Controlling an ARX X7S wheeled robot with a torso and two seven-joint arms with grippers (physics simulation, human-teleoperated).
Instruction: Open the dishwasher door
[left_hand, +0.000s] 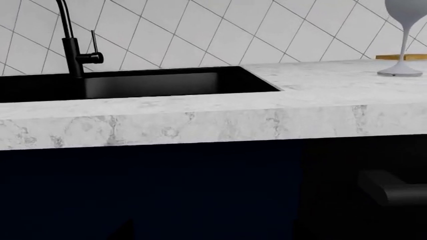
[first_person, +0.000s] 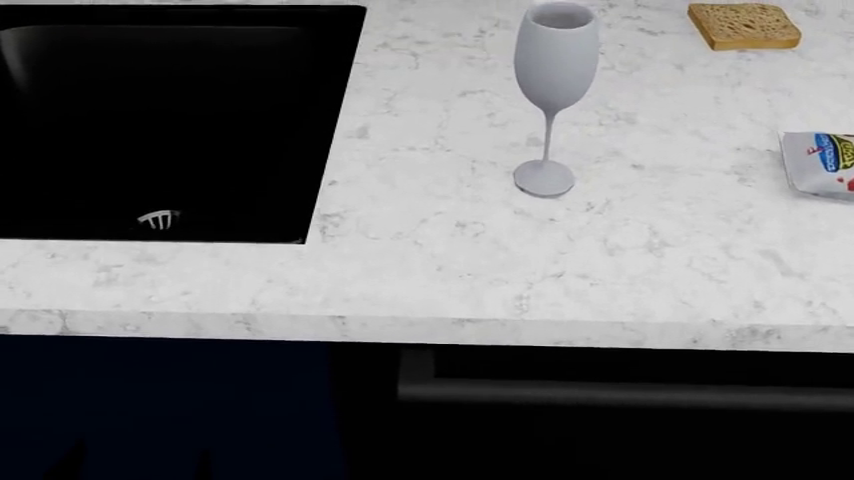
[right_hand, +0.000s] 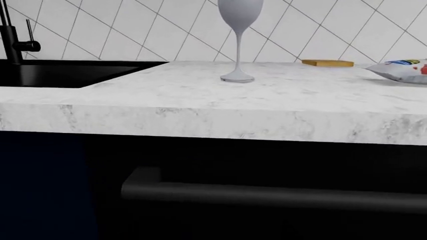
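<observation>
**Supervisor:** Report the target position, nearest items first.

**Operator:** Closest to me is the dishwasher door, a black panel directly under the counter edge, shut. Its bar handle runs level along the panel's top. In the head view the handle's left end sits below and to the left of the wine glass. Navy cabinet fronts lie to the left of the door, under the sink.

**Supervisor:** Gripper status?

**Operator:** I see neither gripper in any view, so I cannot tell whether either set of fingers is apart or together.

**Supervisor:** Recommended procedure?

**Operator:** I judge the approach stage is in hand. The right wrist camera faces the handle squarely, so I would use the right arm. I would spread the fingers, hook over the bar near its middle, close firmly, then pull outward and down along the hinge arc. I would keep below the counter, clear of the glass, the bread and the packet beyond.
</observation>
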